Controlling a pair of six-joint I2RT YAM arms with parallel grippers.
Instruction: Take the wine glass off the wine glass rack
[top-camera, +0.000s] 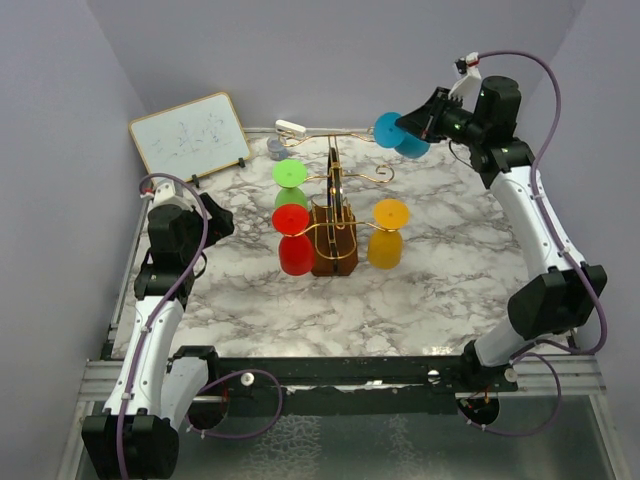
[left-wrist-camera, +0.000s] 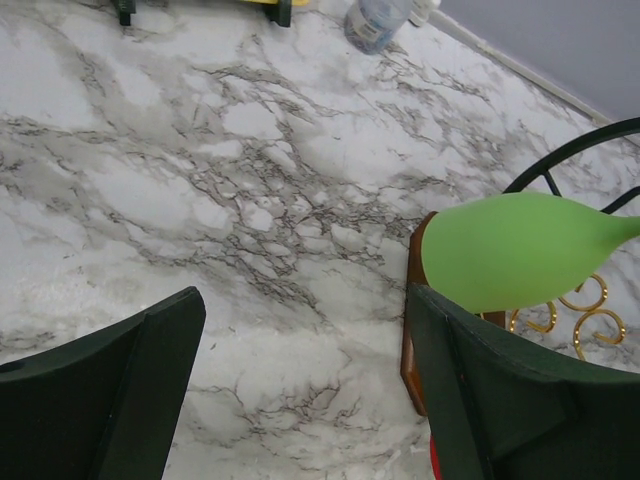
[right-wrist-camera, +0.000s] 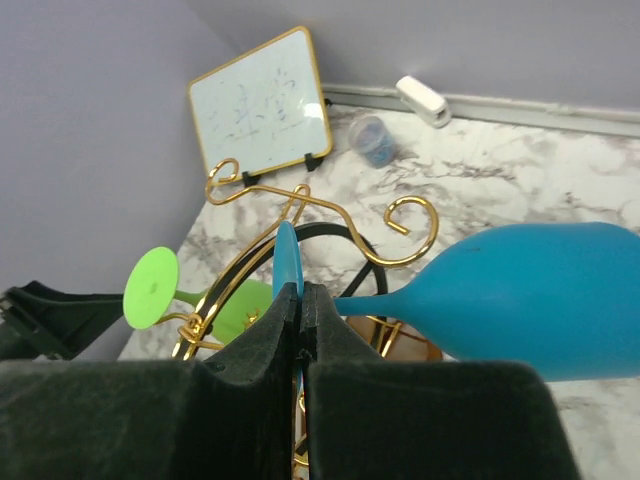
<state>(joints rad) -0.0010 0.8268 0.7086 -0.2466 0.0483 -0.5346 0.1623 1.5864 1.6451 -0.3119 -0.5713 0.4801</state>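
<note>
The wine glass rack (top-camera: 333, 240) has a brown wooden base and gold wire arms and stands mid-table. Green (top-camera: 289, 176), red (top-camera: 293, 240) and yellow (top-camera: 388, 232) wine glasses hang on it. My right gripper (top-camera: 418, 122) is shut on the round foot of a blue wine glass (top-camera: 398, 134) and holds it in the air, back right of the rack and clear of the wire arms. In the right wrist view the blue bowl (right-wrist-camera: 530, 300) lies sideways right of the fingers (right-wrist-camera: 300, 310). My left gripper (top-camera: 215, 218) is open and empty, left of the rack, near the green glass (left-wrist-camera: 520, 250).
A small whiteboard (top-camera: 190, 135) leans at the back left. A grey cup (top-camera: 276, 149) and a white stapler-like object (top-camera: 290, 128) lie along the back wall. Grey walls enclose the marble table (top-camera: 240, 290) on three sides.
</note>
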